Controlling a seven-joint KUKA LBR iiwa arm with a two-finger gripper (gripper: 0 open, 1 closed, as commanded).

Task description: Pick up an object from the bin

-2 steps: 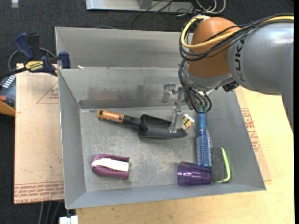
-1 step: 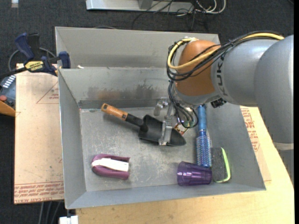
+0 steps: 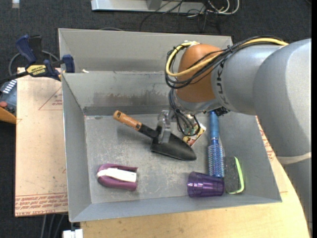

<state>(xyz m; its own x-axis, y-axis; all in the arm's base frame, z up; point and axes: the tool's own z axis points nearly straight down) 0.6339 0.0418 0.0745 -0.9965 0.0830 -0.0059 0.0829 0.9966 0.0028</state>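
Note:
My gripper (image 3: 164,124) hangs low in the middle of the bin, right over the neck of a black trowel (image 3: 173,148) where its blade meets the handle. The trowel's orange wooden handle (image 3: 127,120) points up and to the left, and its blade lies flat on the bin floor. A small card-like packet (image 3: 194,136) lies just right of the gripper, partly under the arm's cables. A blue hairbrush (image 3: 214,145) lies lengthwise further right.
A purple cup (image 3: 204,185) lies on its side near the front wall, beside a grey and green sponge-like block (image 3: 235,175). A purple and white object (image 3: 118,177) rests at the front left. The arm's orange cover hangs over the bin's back right.

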